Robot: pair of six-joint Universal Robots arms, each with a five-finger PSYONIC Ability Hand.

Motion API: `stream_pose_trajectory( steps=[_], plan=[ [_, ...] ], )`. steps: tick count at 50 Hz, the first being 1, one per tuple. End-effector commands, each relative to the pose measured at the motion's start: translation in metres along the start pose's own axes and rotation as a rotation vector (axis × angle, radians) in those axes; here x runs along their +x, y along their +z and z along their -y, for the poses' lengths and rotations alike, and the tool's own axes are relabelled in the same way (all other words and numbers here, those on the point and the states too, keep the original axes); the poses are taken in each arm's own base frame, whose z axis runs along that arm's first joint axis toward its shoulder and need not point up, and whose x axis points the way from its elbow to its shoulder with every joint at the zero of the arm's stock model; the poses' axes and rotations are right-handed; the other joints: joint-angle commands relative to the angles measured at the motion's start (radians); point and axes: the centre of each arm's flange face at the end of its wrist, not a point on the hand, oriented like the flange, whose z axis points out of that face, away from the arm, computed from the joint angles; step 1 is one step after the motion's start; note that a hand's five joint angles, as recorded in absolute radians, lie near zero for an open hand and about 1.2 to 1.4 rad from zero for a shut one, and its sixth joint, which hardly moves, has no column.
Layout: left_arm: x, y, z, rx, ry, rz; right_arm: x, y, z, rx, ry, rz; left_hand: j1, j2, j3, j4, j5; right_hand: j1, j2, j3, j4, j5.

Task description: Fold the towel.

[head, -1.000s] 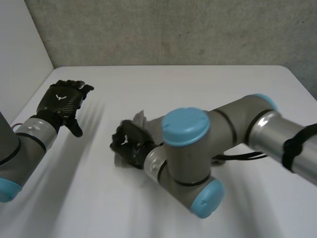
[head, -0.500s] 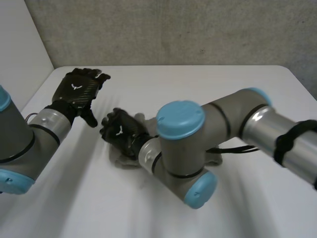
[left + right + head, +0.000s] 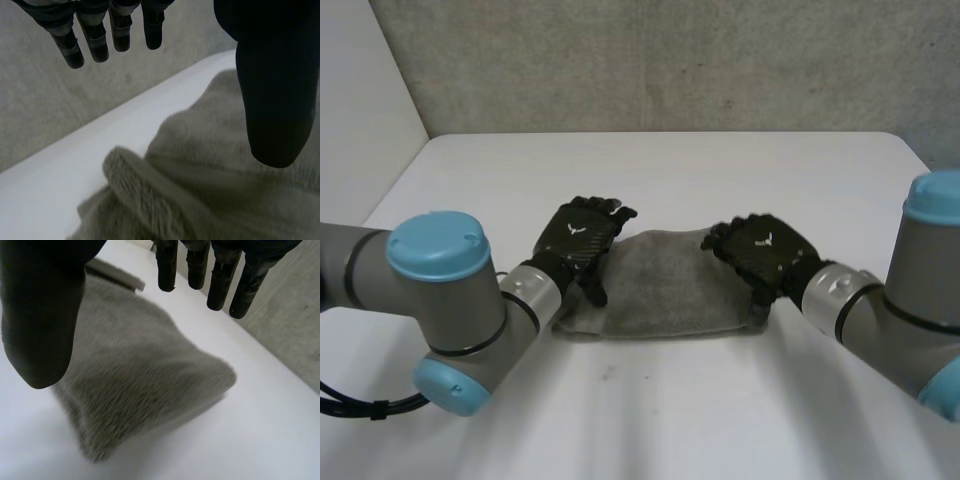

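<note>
The white counter (image 3: 650, 400) carries the grey towel (image 3: 660, 285) as a low, already doubled pad stretched between the two hands. The step in hand looks like taking hold of its two short ends for another fold. To do that well, each hand would likely need to come down on its own end squarely and close on all layers at once, not just the top one, and the two should lift evenly so the pad does not skew or sag open. The left hand (image 3: 578, 235) sits over one end of the towel and the right hand (image 3: 760, 250) over the opposite end, with most of the cloth bare between them. In the left wrist view the fingers (image 3: 95, 42) are straight and slightly spread, with the thumb (image 3: 275, 100) held well apart. The towel (image 3: 210, 190) lies under the palm and thumb, its thick rolled edge (image 3: 145, 195) short of the fingertips, and nothing is pinched. In the right wrist view the fingers (image 3: 220, 285) are likewise straight and parted from the thumb (image 3: 40, 325). There the towel (image 3: 135, 385) lies below the gap between them, its rounded end beneath the fingertips, ungrasped.
</note>
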Motion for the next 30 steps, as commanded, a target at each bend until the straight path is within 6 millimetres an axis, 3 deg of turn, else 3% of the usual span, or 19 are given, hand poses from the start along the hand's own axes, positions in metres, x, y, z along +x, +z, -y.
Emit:
stream_pose_trajectory(
  steps=[1,3,12,14,16,20,25,30],
  plan=[
    [-0.014,0.012,-0.011,-0.028,-0.002,0.108,-0.009,0.006,-0.025,-0.002,-0.016,-0.001,0.028,0.03,0.031,0.03,0.004,0.189,0.195,0.194,0.182,0.193],
    [-0.019,0.013,-0.011,-0.028,-0.004,0.127,-0.011,0.01,-0.034,-0.004,-0.022,-0.004,0.026,0.027,0.028,0.027,0.001,0.312,0.318,0.317,0.304,0.316],
    [-0.034,0.012,-0.009,-0.032,-0.011,0.174,-0.014,0.018,-0.05,-0.036,-0.059,0.007,0.028,0.03,0.031,0.03,0.004,0.442,0.448,0.447,0.434,0.446],
    [-0.035,0.012,-0.009,-0.034,-0.011,0.177,-0.011,0.023,-0.055,-0.043,-0.086,-0.008,0.025,0.027,0.028,0.027,0.001,0.728,0.734,0.733,0.721,0.732],
    [-0.036,0.012,-0.01,-0.036,-0.012,0.184,-0.01,0.023,-0.056,-0.052,-0.101,-0.024,0.025,0.027,0.028,0.027,0.001,0.788,0.794,0.793,0.78,0.792],
    [-0.037,0.011,-0.013,-0.052,-0.012,0.203,0.0,0.019,-0.06,-0.104,-0.144,-0.103,0.025,0.027,0.028,0.027,0.001,0.938,0.944,0.942,0.93,0.942],
    [-0.034,0.009,-0.021,-0.073,-0.011,0.196,0.004,0.007,-0.054,-0.108,-0.172,-0.138,0.025,0.027,0.028,0.027,0.001,0.947,0.953,0.952,0.939,0.951],
    [-0.032,0.007,-0.019,-0.076,-0.018,0.19,0.01,-0.004,-0.061,-0.128,-0.196,-0.145,0.025,0.027,0.028,0.027,0.001,1.148,1.154,1.153,1.141,1.152]
  ],
)
